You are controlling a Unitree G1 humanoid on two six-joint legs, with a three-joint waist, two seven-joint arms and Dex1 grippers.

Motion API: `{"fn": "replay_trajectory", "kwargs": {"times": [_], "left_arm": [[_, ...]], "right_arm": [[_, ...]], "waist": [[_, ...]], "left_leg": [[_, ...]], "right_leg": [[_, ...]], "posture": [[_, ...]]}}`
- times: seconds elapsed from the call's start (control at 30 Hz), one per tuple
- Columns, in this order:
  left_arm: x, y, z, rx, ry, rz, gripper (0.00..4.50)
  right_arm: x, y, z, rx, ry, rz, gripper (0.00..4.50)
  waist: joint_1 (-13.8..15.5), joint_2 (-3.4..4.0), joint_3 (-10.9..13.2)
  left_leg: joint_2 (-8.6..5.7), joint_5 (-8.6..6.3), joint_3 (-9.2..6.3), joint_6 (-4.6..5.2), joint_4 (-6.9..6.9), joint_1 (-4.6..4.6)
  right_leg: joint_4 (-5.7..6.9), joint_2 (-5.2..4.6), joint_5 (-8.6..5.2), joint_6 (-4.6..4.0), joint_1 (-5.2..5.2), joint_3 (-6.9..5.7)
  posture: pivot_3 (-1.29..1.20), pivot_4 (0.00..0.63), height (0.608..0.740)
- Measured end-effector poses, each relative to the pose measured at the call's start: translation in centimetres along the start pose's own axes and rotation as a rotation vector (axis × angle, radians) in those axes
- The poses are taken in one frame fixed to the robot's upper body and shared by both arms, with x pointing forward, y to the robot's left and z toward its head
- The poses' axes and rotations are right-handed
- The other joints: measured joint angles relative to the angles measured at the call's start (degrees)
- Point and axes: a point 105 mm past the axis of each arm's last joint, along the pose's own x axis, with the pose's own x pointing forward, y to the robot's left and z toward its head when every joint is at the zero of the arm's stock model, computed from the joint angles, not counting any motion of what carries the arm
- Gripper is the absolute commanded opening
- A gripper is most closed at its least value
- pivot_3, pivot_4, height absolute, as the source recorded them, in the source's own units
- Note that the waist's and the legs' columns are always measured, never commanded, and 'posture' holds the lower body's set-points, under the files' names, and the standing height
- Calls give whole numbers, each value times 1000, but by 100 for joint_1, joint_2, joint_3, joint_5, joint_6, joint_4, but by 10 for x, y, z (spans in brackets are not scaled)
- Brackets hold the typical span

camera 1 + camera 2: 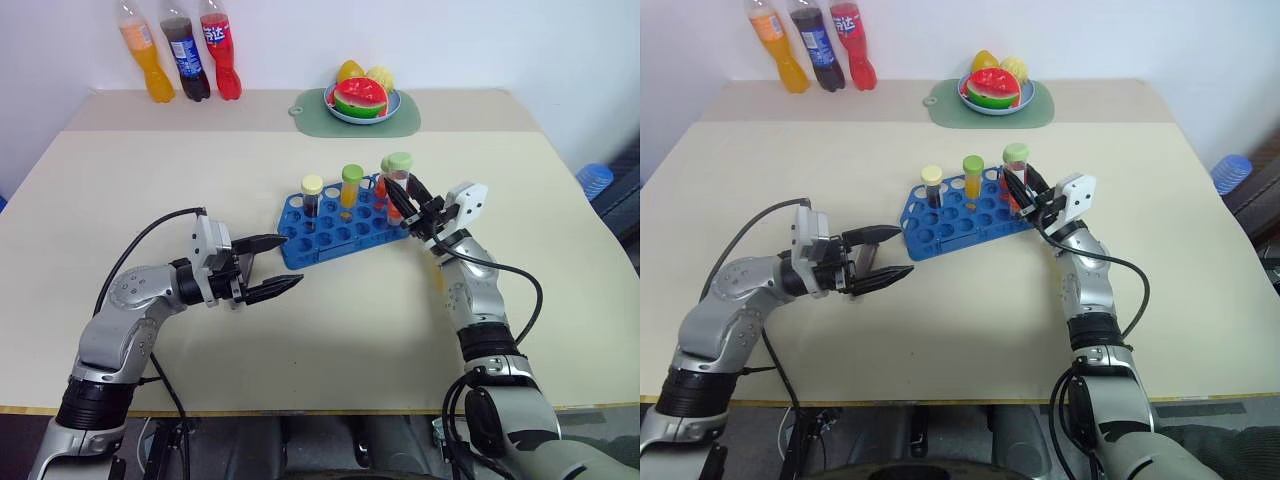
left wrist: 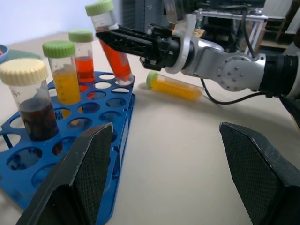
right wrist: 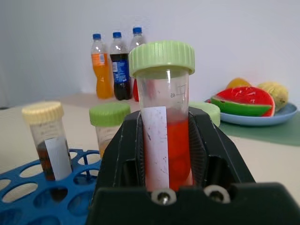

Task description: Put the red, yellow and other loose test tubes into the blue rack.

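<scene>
Blue rack (image 1: 335,226): low bright-blue tray with a grid of round holes, sitting near the middle of the table (image 1: 300,350), slightly toward the far edge, turned at an angle to the table's edges.

Tubes counted from the left wrist view: five in all. Three stand upright in the rack's holes: dark brown liquid with cream cap (image 2: 29,101), yellow liquid with green cap (image 2: 62,71), and an orange-red one with green cap (image 2: 83,55) behind them. A fourth, orange-red tube with pale green cap (image 1: 396,182), is clamped between the right gripper's (image 1: 413,200) black fingers and tilted, its tip at the rack's right end, at a hole there (whether it is inside the hole, I cannot tell). It carries a white paper label on its clear wall. A fifth, a yellow tube (image 2: 174,86), lies on its side on the table just beside the rack, under the right arm.

Left gripper (image 1: 272,265): fingers wide apart, holding nothing, pointing at the rack's near-left corner, close to it.

Far edge: three soda bottles (image 1: 180,52) (orange, dark, red), one green mat (image 1: 312,112), one plate of fruit (image 1: 361,98).
</scene>
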Motion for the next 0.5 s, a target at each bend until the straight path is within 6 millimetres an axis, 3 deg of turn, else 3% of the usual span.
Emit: {"fn": "replay_trajectory", "kwargs": {"times": [0.4, 0.5], "left_arm": [[-2, -2, 1, -9, 5, 10, 3779], [-2, -2, 1, -8, 5, 11, 3779]], "right_arm": [[-4, -6, -11, -12, -4, -49, 769], [-4, -5, -12, -2, -2, -38, 2115]], "waist": [[3, -1, -1], [-3, -1, -1]], "left_leg": [[0, 0, 1, 0, -3, 18], [0, 0, 1, 0, -4, 20]], "right_leg": [[-1, -2, -1, -1, 19, 0], [-1, -2, -1, -2, 20, 0]], "posture": [[0, 150, 740], [0, 150, 740]]}}
